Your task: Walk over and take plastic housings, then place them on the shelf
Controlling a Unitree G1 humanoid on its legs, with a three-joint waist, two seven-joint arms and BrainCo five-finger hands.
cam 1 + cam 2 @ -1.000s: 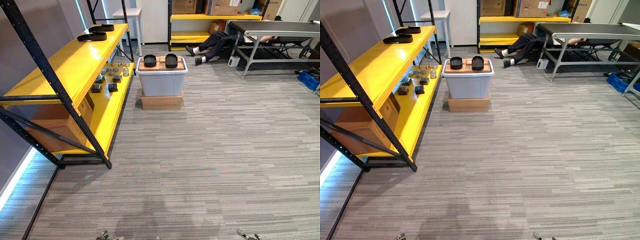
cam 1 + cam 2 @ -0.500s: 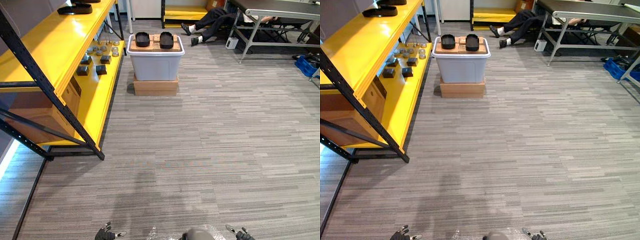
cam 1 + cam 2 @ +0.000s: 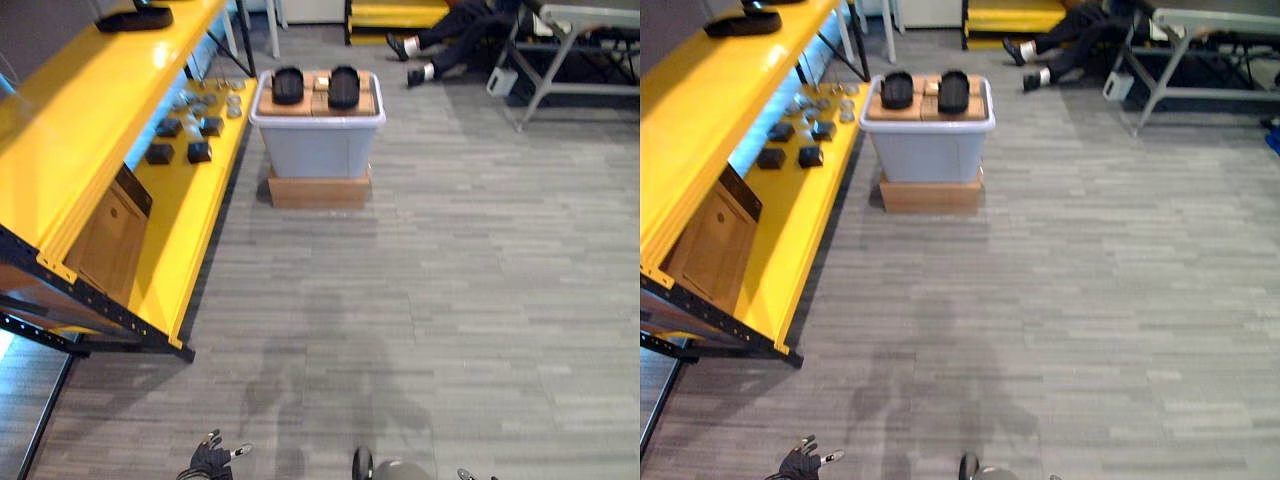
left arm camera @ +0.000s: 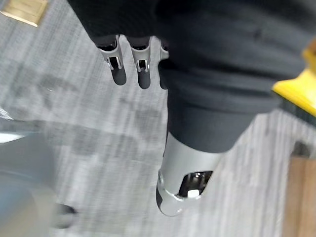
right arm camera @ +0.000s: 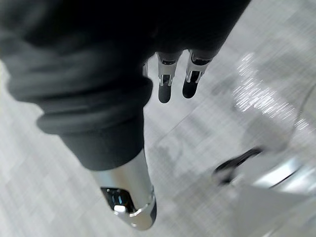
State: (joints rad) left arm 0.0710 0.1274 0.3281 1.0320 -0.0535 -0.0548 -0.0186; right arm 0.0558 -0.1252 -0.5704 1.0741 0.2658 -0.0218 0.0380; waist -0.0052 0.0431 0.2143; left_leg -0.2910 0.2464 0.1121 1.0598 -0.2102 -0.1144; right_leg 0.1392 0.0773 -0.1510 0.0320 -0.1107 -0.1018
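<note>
Two black plastic housings (image 3: 288, 85) (image 3: 343, 86) lie side by side on cardboard atop a grey tub (image 3: 318, 150), far ahead of me on the floor. Another black housing (image 3: 135, 18) rests on the top level of the yellow shelf (image 3: 90, 110) to my left. My left hand (image 3: 210, 460) hangs low at the bottom edge, well short of the tub. In its wrist view, my left hand (image 4: 117, 66) has straight fingers and holds nothing. My right hand (image 5: 166, 84) also hangs over the carpet with straight, empty fingers.
The tub stands on a flat cardboard box (image 3: 318, 190). Small dark blocks (image 3: 180, 152) and round parts lie on the lower shelf level, with a brown carton (image 3: 110, 240) under the top level. A person's legs (image 3: 440, 40) and a metal table (image 3: 580, 20) are at the back right.
The camera has moved forward and tipped down, so the tub and the shelf look nearer. Both hands stay low and empty.
</note>
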